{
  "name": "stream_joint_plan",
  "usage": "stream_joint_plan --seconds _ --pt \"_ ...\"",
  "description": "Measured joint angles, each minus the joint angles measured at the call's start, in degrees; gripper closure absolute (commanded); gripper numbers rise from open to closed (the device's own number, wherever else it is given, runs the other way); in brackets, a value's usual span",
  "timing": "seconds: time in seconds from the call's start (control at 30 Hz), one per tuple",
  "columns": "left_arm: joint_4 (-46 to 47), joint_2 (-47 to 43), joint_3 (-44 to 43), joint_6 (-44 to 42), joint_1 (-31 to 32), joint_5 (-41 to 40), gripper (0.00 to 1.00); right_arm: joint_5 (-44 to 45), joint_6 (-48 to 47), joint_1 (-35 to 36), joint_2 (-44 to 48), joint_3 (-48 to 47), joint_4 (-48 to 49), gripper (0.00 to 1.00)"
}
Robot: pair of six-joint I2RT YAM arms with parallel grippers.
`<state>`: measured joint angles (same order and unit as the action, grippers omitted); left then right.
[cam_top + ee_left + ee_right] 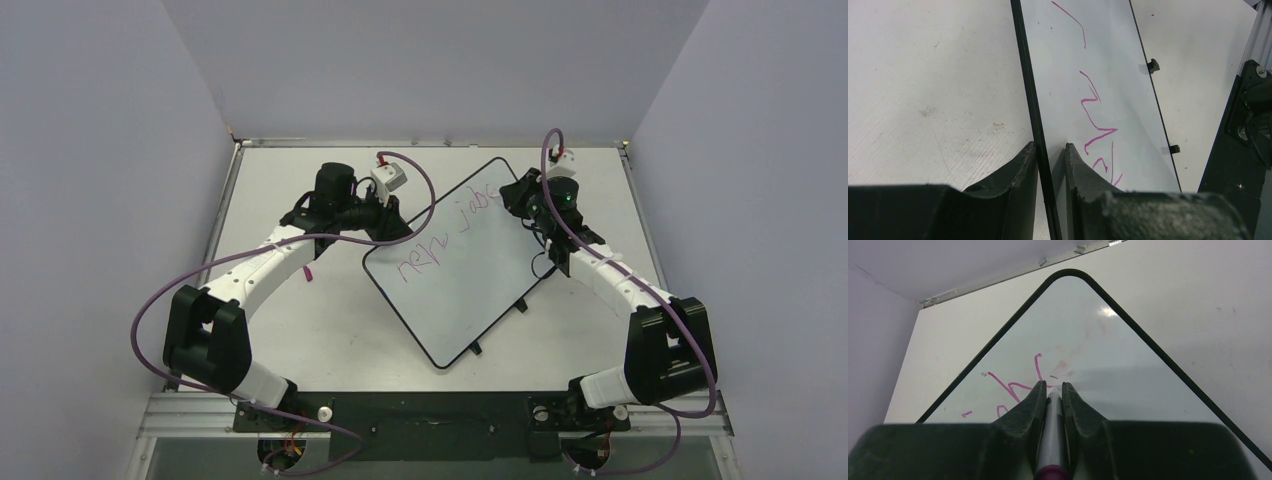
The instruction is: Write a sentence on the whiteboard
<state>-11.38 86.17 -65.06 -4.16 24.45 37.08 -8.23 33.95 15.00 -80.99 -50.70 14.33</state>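
Observation:
The whiteboard (470, 290) is tilted up and turned diagonally over the table, black-framed with rounded corners. The sentence (445, 232) runs in pink strokes along its upper left part. My left gripper (388, 228) is shut on the board's left edge. In the left wrist view the thin black frame of the whiteboard (1108, 60) passes between the fingers of this gripper (1050, 156), next to the sentence's strokes (1095, 132). My right gripper (522, 197) sits over the far corner, shut on a grey marker pen (1052, 435). The pen's tip rests on the whiteboard (1138, 365) between the right gripper's fingertips (1051, 388), beside the sentence (1008, 387).
Two small black tabs (1153, 65) (1174, 148) stick out of the board's long edge toward the arm bases. A metal rail (430, 143) borders the table's far side. Grey walls close in on three sides. Purple cables (150, 310) loop beside both arms.

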Motion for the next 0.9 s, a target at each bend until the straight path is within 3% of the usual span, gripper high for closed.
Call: stream_joint_plan --seconds 0.9 --pt "0.0 0.0 0.0 0.0 0.0 0.0 1.0 3.52 -1.73 -0.44 1.95 0.92 -4.13 1.0"
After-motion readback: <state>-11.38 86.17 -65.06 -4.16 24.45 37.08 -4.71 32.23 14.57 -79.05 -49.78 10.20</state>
